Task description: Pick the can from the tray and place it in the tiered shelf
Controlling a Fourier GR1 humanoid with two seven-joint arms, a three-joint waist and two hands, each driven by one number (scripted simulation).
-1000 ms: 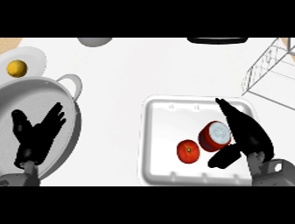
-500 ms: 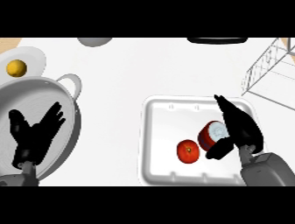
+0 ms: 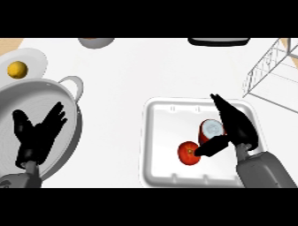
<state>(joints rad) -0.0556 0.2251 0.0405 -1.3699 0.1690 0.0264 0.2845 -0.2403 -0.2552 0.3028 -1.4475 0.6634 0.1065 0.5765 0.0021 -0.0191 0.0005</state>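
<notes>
The white tray (image 3: 161, 145) sits on the pale bench (image 3: 151, 70), right of centre. Inside it stands the can (image 3: 210, 131), red-sided with a light round top, upright in the tray's right half. A red tomato (image 3: 189, 153) lies just beside the can, toward the lower left, and appears to touch it or nearly so.

The right hand (image 3: 237, 128) is over the tray's right side. Its fingers extend straight along the can's right flank, pointing toward the far rim, while the thumb (image 3: 211, 147) reaches across below the can, between can and tomato. The hand brackets the can but is not curled round it; it reads as open. Whether the fingers actually touch the can cannot be told.

The left hand (image 3: 39, 132) shows at the lower left, open with fingers spread and pointing up, over a large grey pan (image 3: 70, 110) with a loop handle.

A white plate (image 3: 37, 59) at the upper left carries a small yellow fruit (image 3: 17, 68). The wire tiered shelf (image 3: 275, 70) stands at the upper right, its near corner right by the tray's far right corner. A grey bowl (image 3: 96, 42) and a dark object (image 3: 219, 41) sit at the far edge, both cut off.
</notes>
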